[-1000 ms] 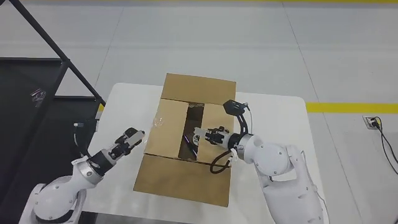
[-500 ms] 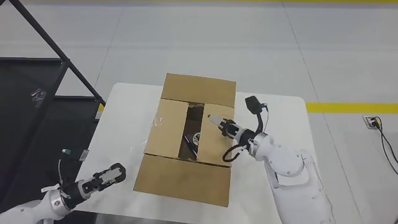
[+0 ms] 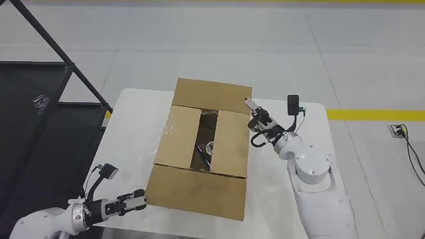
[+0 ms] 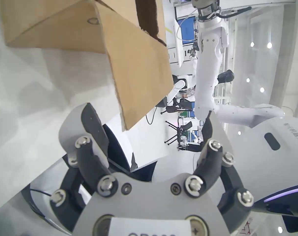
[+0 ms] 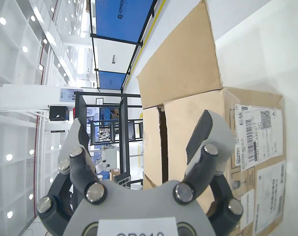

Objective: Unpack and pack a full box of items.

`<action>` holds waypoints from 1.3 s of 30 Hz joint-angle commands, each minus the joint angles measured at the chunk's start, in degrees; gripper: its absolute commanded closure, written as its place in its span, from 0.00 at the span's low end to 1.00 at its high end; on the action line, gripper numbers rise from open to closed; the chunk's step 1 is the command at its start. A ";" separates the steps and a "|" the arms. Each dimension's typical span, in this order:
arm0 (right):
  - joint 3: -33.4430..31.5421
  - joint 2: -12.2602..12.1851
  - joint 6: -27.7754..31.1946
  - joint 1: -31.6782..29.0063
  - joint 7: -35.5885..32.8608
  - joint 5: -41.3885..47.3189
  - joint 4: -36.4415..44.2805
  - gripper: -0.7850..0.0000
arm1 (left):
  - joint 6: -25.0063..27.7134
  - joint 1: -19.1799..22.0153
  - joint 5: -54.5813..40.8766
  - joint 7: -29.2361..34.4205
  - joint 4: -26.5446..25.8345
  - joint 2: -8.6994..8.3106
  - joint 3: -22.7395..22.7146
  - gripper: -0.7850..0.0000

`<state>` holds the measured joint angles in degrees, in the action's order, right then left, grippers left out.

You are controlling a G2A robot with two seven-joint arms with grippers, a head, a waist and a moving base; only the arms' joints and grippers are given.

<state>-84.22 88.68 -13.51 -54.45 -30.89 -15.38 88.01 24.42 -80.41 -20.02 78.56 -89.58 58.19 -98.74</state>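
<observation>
A brown cardboard box (image 3: 178, 139) stands in the middle of the white table (image 3: 133, 123). Its far and near flaps are folded out, and its two inner flaps leave a dark gap where items (image 3: 207, 148) show. My right gripper (image 3: 251, 107) hovers open by the box's far right corner; in the right wrist view the open gripper (image 5: 144, 128) faces the box (image 5: 188, 74) and its labels (image 5: 258, 133). My left gripper (image 3: 135, 203) is low at the table's near left, just beside the near flap's corner. In the left wrist view it (image 4: 149, 121) is open and empty under the flap (image 4: 139, 74).
A black metal frame (image 3: 50, 46) rises along the table's left side, over a dark mat (image 3: 26, 139). Bare table lies left and right of the box. A yellow floor line (image 3: 372, 115) runs off to the right.
My left arm has drawn back from the box's left side to the near left table edge. My right gripper has moved from over the box opening to its far right corner.
</observation>
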 commanded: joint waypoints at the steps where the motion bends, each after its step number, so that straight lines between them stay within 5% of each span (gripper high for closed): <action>1: -0.35 0.16 -1.04 0.71 4.35 1.32 -1.72 0.00 | 0.23 0.60 -1.68 0.73 -0.21 -0.02 0.96 0.00; 4: 0.93 1.18 -1.18 3.30 18.29 3.37 -7.59 0.00 | 0.45 1.22 -3.50 0.84 -0.78 -0.21 1.45 0.00; 16: 3.98 3.40 9.74 18.41 30.22 13.01 -36.40 0.00 | 1.84 1.04 -10.69 -2.44 -3.80 -0.74 0.41 0.00; 28: 0.65 2.59 16.78 28.15 13.40 22.25 -51.65 0.00 | 0.17 2.06 -7.97 -13.47 -5.91 -0.59 1.92 0.00; 39: -5.56 -0.71 19.46 25.25 -9.61 29.39 -45.68 0.00 | -1.46 3.65 5.85 -30.05 -8.11 0.04 6.48 0.00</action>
<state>-89.38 88.23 5.92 -28.65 -37.99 13.72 41.27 23.12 -76.91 -15.39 50.08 -97.53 58.17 -92.81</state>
